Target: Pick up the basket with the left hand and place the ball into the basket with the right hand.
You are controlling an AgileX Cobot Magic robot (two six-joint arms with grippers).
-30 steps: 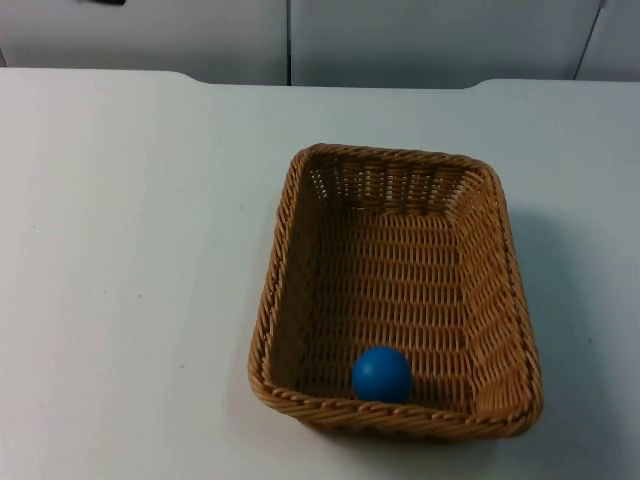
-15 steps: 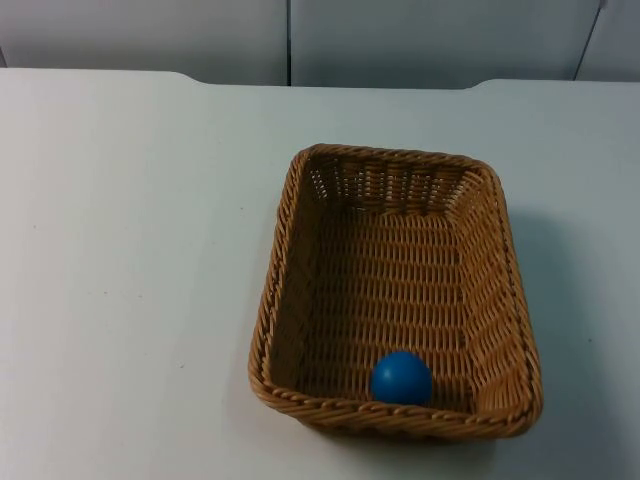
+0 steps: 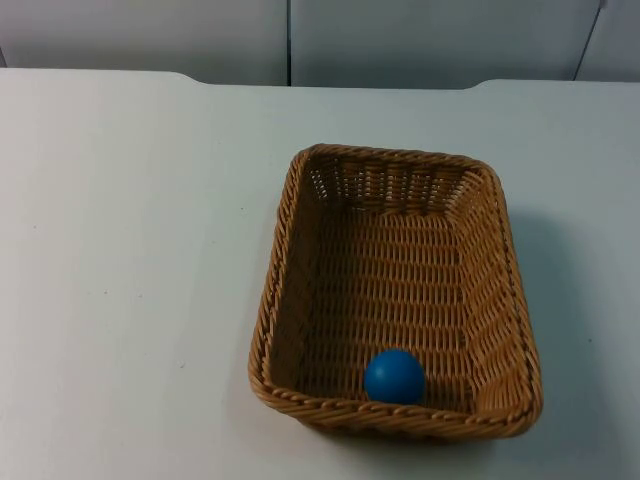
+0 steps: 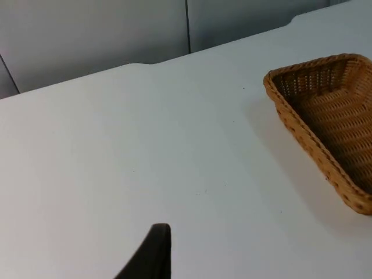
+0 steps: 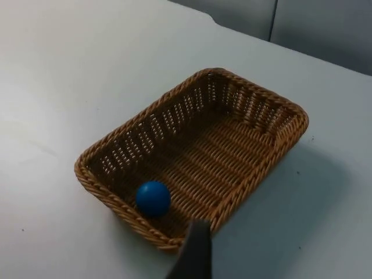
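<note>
We see the blue ball (image 3: 394, 376), smooth and round, lying on the floor of the basket (image 3: 300, 180), up against its near short wall. The basket is tan woven wicker, rectangular with rounded corners and a braided rim, and it sits on the white table (image 3: 130, 250) with its long axis running from the near edge toward the grey partition wall (image 3: 420, 40). We catch one fingertip of the left gripper (image 4: 148, 258) beside the basket and one of the right gripper (image 5: 195, 256) just over its rim; whether either is wide or narrow, we cannot tell.
</note>
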